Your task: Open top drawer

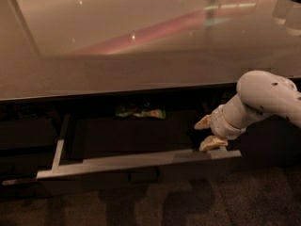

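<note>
The top drawer [141, 166] is pulled out from under the countertop. Its pale metal rim [117, 160] runs across the front and a pale side rail [59, 147] shows on the left. The small dark handle [142, 175] sits just below the rim's centre. My gripper [208, 133] is at the drawer's right end, just inside the rim. Its fingers are spread apart: the lower fingertip [212, 143] rests by the rim and the upper one [203, 122] is above it, with nothing between them.
A glossy countertop [141, 55] overhangs the drawer. Crumpled green packets [141, 112] lie at the back of the drawer. Dark cabinet fronts [28, 135] flank it on the left. Dark carpet [235, 201] lies below. My white arm [265, 98] reaches in from the right.
</note>
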Controlling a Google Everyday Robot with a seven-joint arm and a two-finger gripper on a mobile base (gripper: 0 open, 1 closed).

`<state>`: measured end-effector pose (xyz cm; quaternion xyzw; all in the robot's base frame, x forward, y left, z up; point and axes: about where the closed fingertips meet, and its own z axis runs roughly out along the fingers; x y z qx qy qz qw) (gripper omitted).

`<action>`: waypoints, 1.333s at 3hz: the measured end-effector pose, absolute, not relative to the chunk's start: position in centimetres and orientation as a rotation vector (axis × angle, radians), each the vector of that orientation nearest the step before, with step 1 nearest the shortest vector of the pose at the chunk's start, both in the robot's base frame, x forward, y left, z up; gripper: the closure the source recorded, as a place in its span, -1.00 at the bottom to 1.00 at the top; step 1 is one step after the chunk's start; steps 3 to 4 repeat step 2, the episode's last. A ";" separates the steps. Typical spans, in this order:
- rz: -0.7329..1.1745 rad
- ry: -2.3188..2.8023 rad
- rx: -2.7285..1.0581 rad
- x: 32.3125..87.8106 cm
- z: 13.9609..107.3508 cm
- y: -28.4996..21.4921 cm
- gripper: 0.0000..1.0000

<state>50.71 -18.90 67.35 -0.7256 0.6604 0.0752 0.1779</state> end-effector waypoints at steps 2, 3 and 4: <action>0.213 1.868 -2.053 50.7 67.3 -18.9 -1.00; 0.213 1.868 -2.053 50.7 67.3 -18.9 -1.00; 0.213 1.868 -2.053 50.7 67.3 -18.9 -1.00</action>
